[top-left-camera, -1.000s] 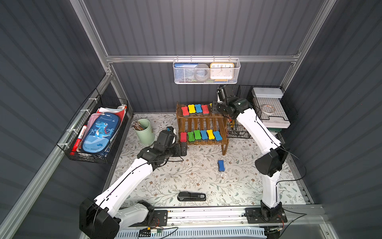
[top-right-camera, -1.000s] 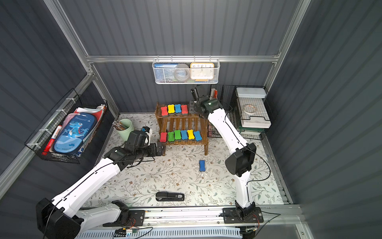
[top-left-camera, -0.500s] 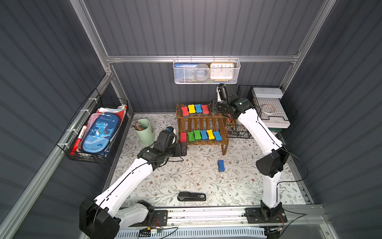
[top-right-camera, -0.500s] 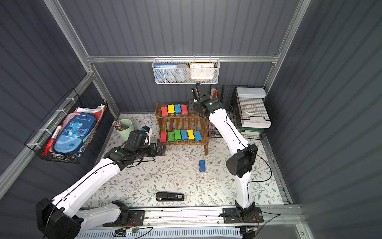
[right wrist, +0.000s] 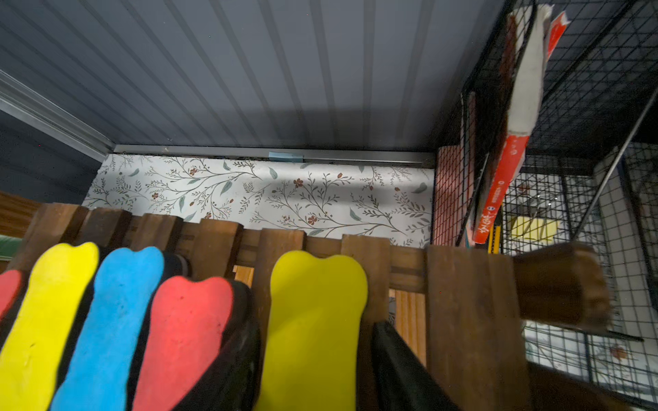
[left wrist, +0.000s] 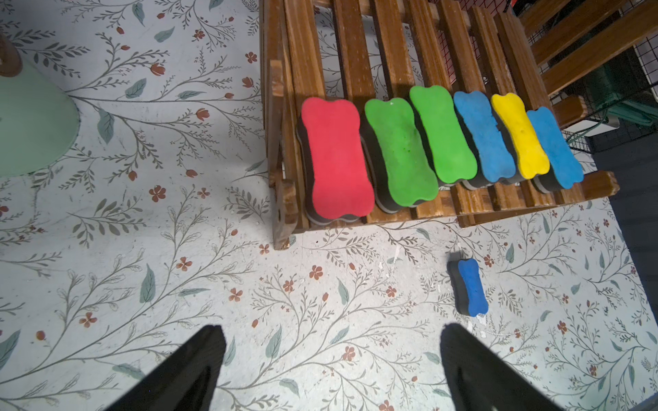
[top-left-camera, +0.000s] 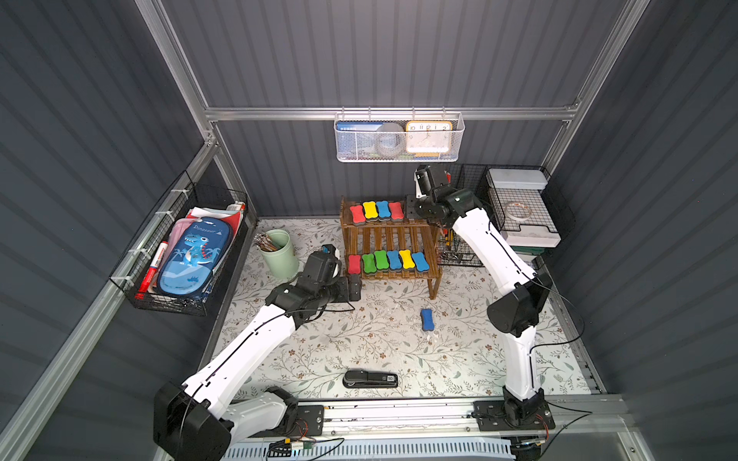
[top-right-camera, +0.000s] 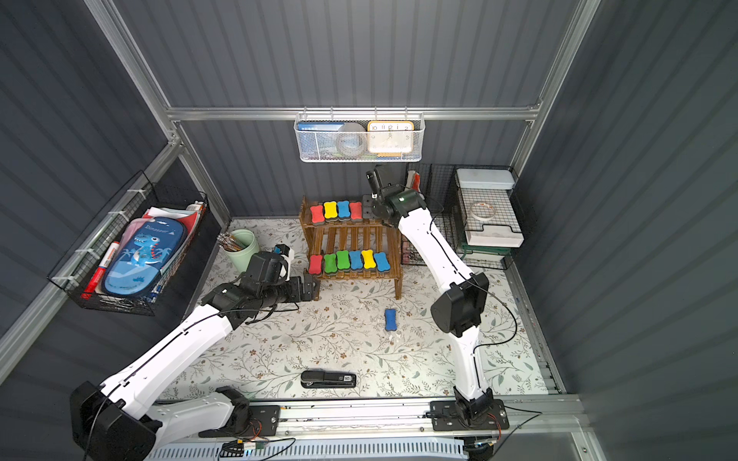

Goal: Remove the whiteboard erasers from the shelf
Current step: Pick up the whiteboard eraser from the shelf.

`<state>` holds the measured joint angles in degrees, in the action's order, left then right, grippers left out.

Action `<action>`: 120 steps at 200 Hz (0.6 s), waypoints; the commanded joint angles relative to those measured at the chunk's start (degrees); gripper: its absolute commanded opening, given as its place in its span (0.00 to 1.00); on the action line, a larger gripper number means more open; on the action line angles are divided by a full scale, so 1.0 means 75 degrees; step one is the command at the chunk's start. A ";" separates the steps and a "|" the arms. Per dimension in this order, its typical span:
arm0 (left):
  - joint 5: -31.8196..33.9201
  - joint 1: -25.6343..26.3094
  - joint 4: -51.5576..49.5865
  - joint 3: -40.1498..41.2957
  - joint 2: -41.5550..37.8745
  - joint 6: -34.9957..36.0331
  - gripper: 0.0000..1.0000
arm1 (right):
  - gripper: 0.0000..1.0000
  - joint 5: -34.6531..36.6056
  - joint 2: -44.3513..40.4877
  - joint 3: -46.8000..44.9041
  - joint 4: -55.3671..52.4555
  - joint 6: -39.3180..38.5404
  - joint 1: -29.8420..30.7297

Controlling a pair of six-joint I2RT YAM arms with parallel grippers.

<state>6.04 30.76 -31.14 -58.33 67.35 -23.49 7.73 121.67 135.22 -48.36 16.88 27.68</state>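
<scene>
Yellow eraser (right wrist: 315, 320) lies flat on the shelf (top-left-camera: 383, 237) top tier, at the end nearest the wire-grid organizer (top-left-camera: 459, 255), just beside a red eraser (right wrist: 185, 338). Right end effector (right wrist: 313, 341) straddles it, one of its fingers (right wrist: 395, 356) each side. Can't tell whether they pinch it or only bracket it.

Step, as I read it: pick this one off.
- Close on the foam sides only until it holds. Foam squashes.
- Lift straight up first. The finger toward the red eraser looks wedged between the two and could drag it.
- Pull out over the shelf front, clear of the organizer and the white mesh basket (top-left-camera: 399, 137) above the shelf.
- Release on the surface (top-left-camera: 359, 343) in front of the shelf, near the dark blue eraser (top-left-camera: 427, 320).

Left end effector (left wrist: 331, 334): spread wide, empty, in front of the lower tier. Closest pick is the red end eraser (left wrist: 336, 160).
</scene>
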 commanded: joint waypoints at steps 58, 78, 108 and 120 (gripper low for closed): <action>0.0038 0.0000 -0.0108 0.0004 0.0019 -0.0021 0.99 | 0.36 0.0116 -0.0030 0.0128 -0.0283 -0.0023 0.0024; 0.0061 0.0000 -0.0120 0.0005 -0.0007 -0.0021 0.99 | 0.35 0.0090 -0.0241 0.0136 -0.0120 -0.0017 0.0015; 0.0096 -0.0002 -0.0126 -0.0015 -0.0018 -0.0018 0.99 | 0.34 -0.0037 -0.0783 -0.0076 0.0015 0.0064 0.0024; 0.0099 0.0000 -0.0126 -0.0011 -0.0024 -0.0021 0.99 | 0.34 -0.0127 -0.1213 -0.0539 0.0171 0.0139 0.0036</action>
<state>6.11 30.76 -31.20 -58.33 67.35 -23.49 7.66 119.42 134.61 -48.80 17.06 27.70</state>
